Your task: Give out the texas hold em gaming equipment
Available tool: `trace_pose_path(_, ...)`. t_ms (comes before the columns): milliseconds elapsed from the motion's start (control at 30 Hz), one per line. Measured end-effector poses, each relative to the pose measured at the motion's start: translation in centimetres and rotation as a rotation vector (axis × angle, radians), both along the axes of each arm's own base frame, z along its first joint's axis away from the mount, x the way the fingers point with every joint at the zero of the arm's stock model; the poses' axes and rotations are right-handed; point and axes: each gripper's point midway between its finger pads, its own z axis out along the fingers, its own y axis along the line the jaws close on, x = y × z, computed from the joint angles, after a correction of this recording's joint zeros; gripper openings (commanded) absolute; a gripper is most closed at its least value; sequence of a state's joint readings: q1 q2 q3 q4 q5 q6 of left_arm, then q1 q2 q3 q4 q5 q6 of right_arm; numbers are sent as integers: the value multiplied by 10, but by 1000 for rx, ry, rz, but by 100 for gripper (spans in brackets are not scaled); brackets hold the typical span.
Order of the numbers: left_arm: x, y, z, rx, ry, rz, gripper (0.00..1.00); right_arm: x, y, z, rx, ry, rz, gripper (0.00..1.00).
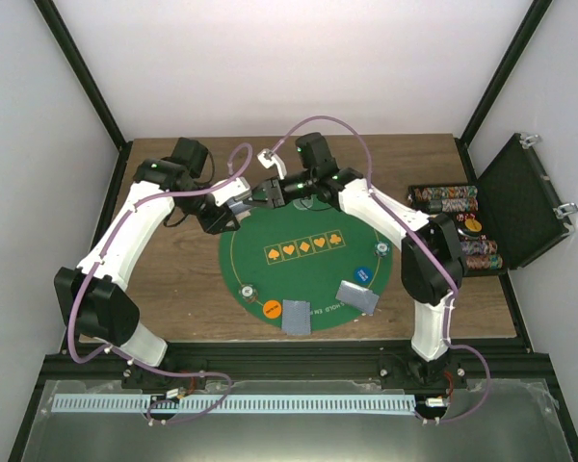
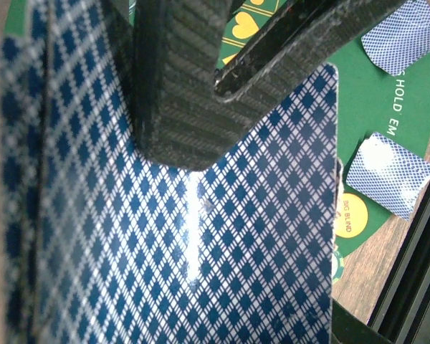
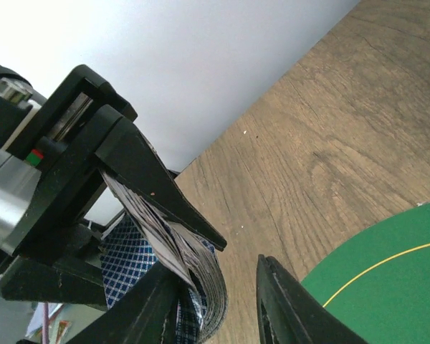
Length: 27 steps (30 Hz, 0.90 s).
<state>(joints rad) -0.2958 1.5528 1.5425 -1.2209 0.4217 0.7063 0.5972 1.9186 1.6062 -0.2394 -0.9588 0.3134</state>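
Brown wood table (image 1: 173, 289) inside a booth w/ white walls (image 1: 270, 58) and black frame posts (image 1: 82, 67). Round green mat (image 1: 313, 279) sits mid-table; everything below is placed relative to it.

On the mat:
- 2 card piles (image 1: 297, 316), both face down at its near edge, a bit apart.
- 1 orange disc (image 1: 271, 309), just left of the left pile.
- 1 blue disc (image 1: 364, 275), near the mat's right side.
- 2 clear-grey discs (image 1: 248, 291), one at the near-left rim, one at the right rim.
- 5 orange suit marks (image 1: 304, 244) in a row across the centre.

Right of the mat, off it: black case (image 1: 520, 197), lid up. Inside are chips (image 1: 445, 200) in rows on their sides; exact no. can't be told.

Over the mat's far-left edge, left gripper (image 1: 229, 210) is clamped on the deck (image 2: 201, 244), blue-check backs. Right gripper (image 3: 218, 279) is close beside it, fingers apart, deck edge next to one finger, nothing pinched as far as visible.
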Motion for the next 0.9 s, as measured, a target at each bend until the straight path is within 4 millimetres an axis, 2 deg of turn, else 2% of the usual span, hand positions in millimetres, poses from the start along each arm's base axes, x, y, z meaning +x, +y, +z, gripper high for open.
trace_pose_path(233, 1, 2, -2, 15, -4, 6, 40, -2, -2, 0, -8, -4, 2, 15)
trace_pose_path(633, 2, 6, -6, 36, -1, 14, 40, 2, -13, -2, -70, -23, -53, 8)
trace_pose_path(733, 2, 6, -7, 36, 0, 14, 40, 3, -18, -1, -83, -29, -65, 1)
trace_pose_path(900, 1, 8, -10, 38, 6, 19, 40, 7, -29, 3, -99, -46, -89, 1)
